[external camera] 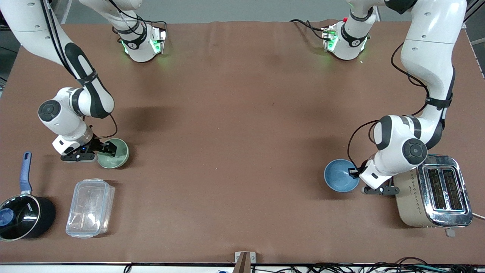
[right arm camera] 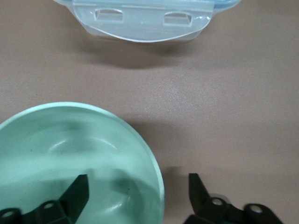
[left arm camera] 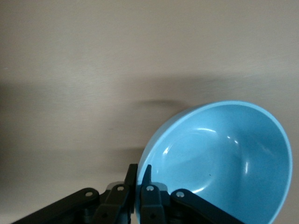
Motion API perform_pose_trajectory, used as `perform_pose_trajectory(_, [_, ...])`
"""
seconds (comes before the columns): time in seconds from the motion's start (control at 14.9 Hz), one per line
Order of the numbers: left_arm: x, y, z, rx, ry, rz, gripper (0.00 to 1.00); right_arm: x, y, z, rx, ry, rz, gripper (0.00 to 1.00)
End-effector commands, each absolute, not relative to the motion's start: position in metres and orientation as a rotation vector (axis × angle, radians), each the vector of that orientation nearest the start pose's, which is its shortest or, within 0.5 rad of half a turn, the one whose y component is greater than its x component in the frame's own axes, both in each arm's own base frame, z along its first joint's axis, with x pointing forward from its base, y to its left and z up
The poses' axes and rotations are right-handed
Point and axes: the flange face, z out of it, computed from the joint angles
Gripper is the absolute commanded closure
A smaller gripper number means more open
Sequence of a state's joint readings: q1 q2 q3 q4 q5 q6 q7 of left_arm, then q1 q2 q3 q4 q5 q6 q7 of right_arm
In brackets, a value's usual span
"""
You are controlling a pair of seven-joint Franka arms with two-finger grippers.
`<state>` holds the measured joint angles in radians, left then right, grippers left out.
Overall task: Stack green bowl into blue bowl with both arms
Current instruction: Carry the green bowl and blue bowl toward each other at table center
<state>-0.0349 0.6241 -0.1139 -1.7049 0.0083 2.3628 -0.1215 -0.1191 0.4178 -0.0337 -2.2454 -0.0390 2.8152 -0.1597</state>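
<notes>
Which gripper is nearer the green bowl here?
Right. The right gripper is at the green bowl, fingers open astride its rim. The left gripper is at the table's other end, shut on the blue bowl rim.

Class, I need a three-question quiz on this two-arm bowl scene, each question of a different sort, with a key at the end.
1. True or false: the left gripper is shut on the rim of the blue bowl.
2. Multiple choice: the right gripper is (A) shut on the green bowl's rim, (B) open with one finger inside the green bowl and one outside, (C) over the black pot.
3. Fill in: the clear plastic container lies nearer to the front camera than the ____ bowl.

Key:
1. True: both fingers pinch the rim.
2. B.
3. Green.
</notes>
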Motion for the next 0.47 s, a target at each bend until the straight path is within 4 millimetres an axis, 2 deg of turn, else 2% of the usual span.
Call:
perform_pose_trajectory(0.0, [0.659, -0.134, 0.265, -3.240, -0.040, -0.010, 1.00, 0.543, -0.084, 0.200, -3.184, -0.062, -0.235, 0.85])
perform_pose_trajectory(0.07, [0.653, -0.158, 0.274, -3.260, -0.062, 0.028, 1.00, 0.544, -0.082, 0.200, -3.181, -0.020, -0.229, 0.98])
perform_pose_trajectory(0.2, [0.636, -0.223, 0.288, -3.305, -0.152, 0.066, 1.00, 0.546, -0.077, 0.201, -3.179, 0.028, -0.194, 1.00])
perform_pose_trajectory(0.34, [0.621, -0.285, 0.302, -3.329, -0.255, 0.073, 1.00, 0.554, -0.079, 0.211, -3.180, 0.023, -0.162, 1.00])
perform_pose_trajectory(0.4, [0.614, -0.315, 0.301, -3.333, -0.275, 0.081, 1.00, 0.559, -0.080, 0.219, -3.181, 0.024, -0.130, 1.00])
